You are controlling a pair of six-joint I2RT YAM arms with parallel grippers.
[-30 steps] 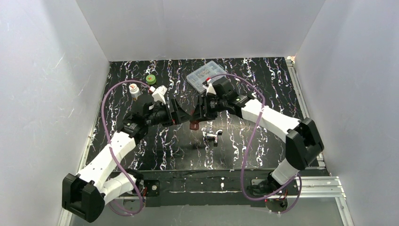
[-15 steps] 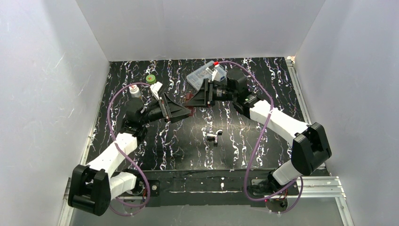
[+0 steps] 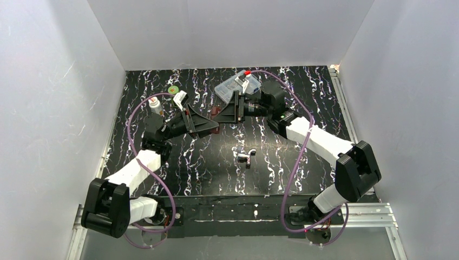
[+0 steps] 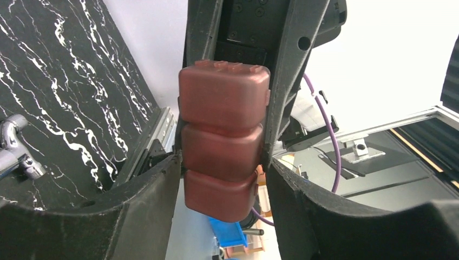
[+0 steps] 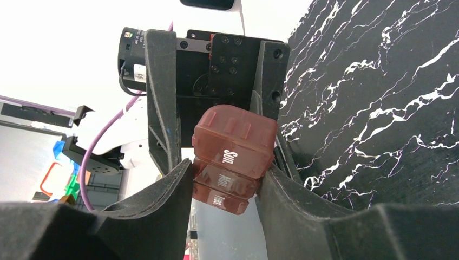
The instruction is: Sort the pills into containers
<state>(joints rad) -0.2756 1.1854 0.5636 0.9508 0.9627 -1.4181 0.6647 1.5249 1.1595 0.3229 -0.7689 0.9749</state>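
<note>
The small translucent red-brown plastic pill case hangs above the far middle of the black white-veined counter, gripped across its width by the right end effector at a middling spread. The left end effector brackets the other end closely, though I cannot tell whether it clamps. Every lid in view looks shut and no pill shows anywhere, so I judge the sorting itself not yet begun. White lettering on the lids reads "Sun." and "Mon."; the third word is too blurred to read
</note>
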